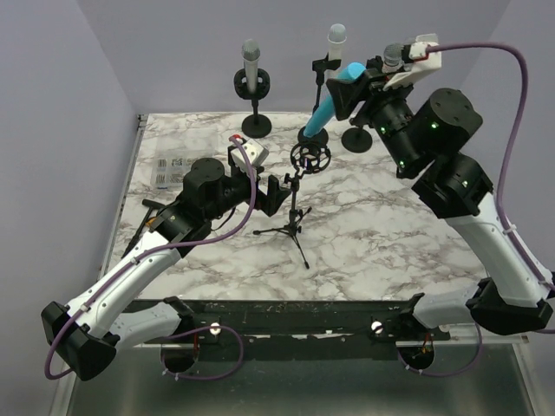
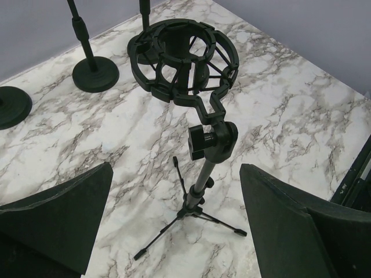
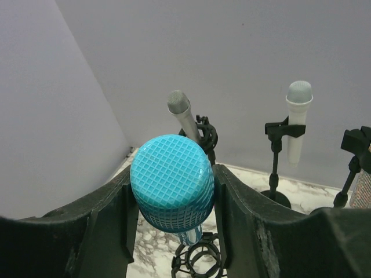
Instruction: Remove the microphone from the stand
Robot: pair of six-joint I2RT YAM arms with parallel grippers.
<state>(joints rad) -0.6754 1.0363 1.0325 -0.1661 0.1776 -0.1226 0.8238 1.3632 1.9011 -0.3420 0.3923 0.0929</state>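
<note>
Your right gripper [image 3: 174,186] clamps the blue microphone [image 1: 323,111] above the shock mount [image 2: 181,58] — left gripper [image 2: 174,176] spread wide, flanking the tripod stand [image 2: 198,188].

The stand [image 1: 295,217] sits in the middle of your tabletop [image 1: 408,243], with your left claw [image 1: 279,192] just left of it. Your right claw [image 1: 349,85] holds the microphone [image 1: 327,106] over the stand. Three more stands [image 1: 256,124] sit behind.

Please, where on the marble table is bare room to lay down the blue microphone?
Free: the white marble tabletop right of the black tripod stand, up to the right arm, and the strip before the tripod's legs at the near edge. Crowded: the back edge, with three round-based microphone stands, and the left side, under the left arm.
</note>
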